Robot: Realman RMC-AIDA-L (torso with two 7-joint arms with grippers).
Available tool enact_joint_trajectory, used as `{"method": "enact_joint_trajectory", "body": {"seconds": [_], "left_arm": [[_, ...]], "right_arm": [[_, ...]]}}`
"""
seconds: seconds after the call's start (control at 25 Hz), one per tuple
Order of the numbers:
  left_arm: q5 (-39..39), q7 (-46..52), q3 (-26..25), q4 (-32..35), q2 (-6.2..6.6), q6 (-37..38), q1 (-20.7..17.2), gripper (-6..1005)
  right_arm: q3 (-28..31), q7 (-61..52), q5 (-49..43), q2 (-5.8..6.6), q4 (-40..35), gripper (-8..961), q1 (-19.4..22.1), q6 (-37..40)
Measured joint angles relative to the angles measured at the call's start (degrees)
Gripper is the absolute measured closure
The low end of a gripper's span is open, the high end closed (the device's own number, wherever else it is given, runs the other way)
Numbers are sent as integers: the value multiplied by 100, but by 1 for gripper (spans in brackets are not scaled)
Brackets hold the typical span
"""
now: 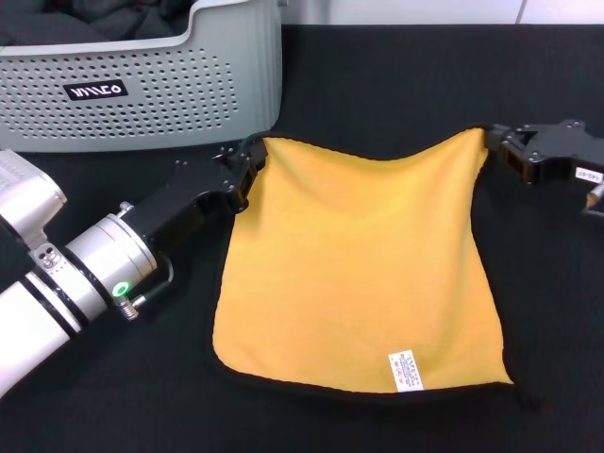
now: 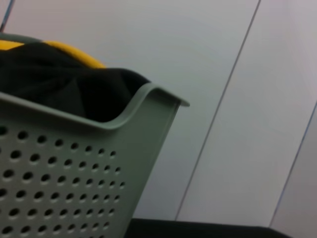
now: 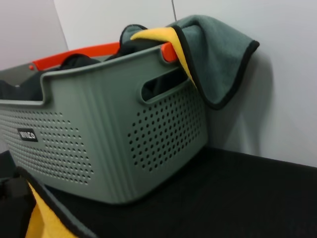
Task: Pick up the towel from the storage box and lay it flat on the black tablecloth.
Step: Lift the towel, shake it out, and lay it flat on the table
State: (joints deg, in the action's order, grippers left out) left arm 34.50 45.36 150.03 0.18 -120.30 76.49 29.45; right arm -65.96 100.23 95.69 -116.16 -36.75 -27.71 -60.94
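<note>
Nearest the robot, the towel [image 1: 363, 269] is spread yellow face up, its far edge held up off the black tablecloth [image 1: 113, 387] covering the tabletop. Its near hem and white tag [image 1: 406, 370] rest on the cloth, clear of both arms.

The towel's far edge runs crosswise, left to right, and sags slightly at its middle. Each end of that edge meets one claw. The left claw [image 1: 247, 162] sits at the far-left corner and appears closed on it. The right claw [image 1: 500, 146] sits at the far-right corner and likewise appears to pinch it. The towel therefore lies toward the robot from both claws. Neither arm is nearer to it than the other, since each already holds its own corner.

The left arm reaches in low from the near left, its forearm angled diagonally toward the corner. The right arm enters from the right edge, roughly level with the far hem.

Judged from this layout, the next move turns on both corners being let go together and the claws drawing away outward, so the far edge settles without dragging.

Farthest back, the storage box [image 1: 142, 85] stands just behind the left claw. It holds dark clothes [image 3: 79, 62], and a second yellow-and-grey cloth [image 3: 208, 49] drapes over its rim.
</note>
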Motion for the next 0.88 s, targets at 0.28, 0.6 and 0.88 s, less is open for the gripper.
{"method": "enact_joint_trajectory", "body": {"seconds": [0.28, 0.6, 0.88], "left_arm": [[427, -387, 0, 117, -9, -328, -11, 972], [643, -610, 0, 184, -12, -715, 22, 971], [649, -945, 0, 366, -20, -1069, 29, 971]], "right_arm": [[-36, 251, 129, -7, 407, 846, -313, 488], [-351, 392, 377, -3, 679, 838, -569, 864], [-632, 453, 582, -2, 775, 831, -732, 1208]]}}
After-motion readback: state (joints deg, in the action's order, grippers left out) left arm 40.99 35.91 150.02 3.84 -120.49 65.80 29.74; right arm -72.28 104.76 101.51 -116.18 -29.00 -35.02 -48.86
